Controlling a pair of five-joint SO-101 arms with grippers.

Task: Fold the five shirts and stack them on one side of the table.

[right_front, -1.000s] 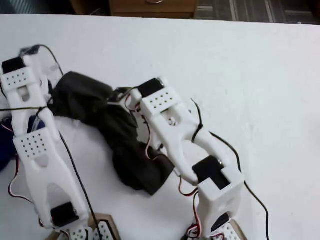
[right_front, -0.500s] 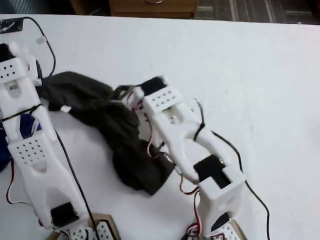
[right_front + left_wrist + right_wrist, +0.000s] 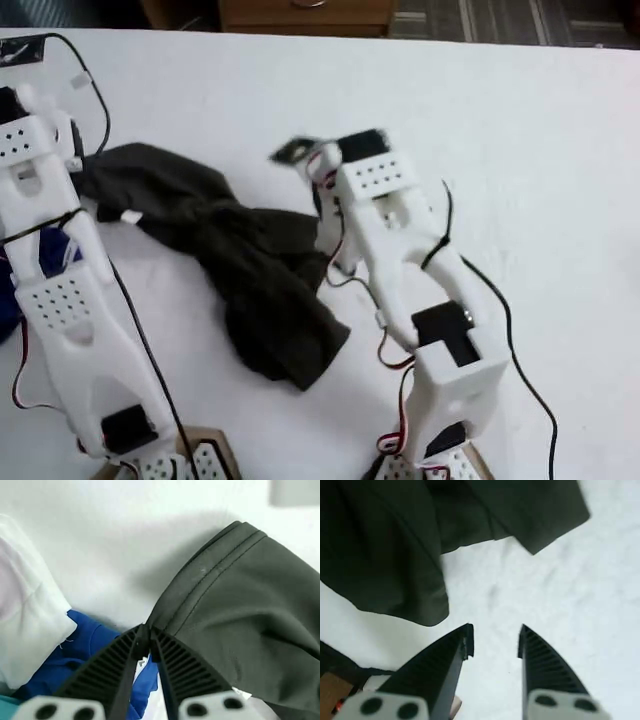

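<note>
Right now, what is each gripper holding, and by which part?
The left gripper pinches the dark shirt at its stitched hem. The right gripper is open, holding nothing.

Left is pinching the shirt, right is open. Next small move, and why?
Probably lower the right gripper onto the nearest edge of the dark shirt and close. The left gripper grips one hem, the right hangs open over the table, and the shirt lies bunched, so spreading it needs a second grip.

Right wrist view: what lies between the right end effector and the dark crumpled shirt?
Only bare white table surface separates the right end effector, fingers apart, from the dark crumpled fabric shirt, as the right wrist view shows.
</note>
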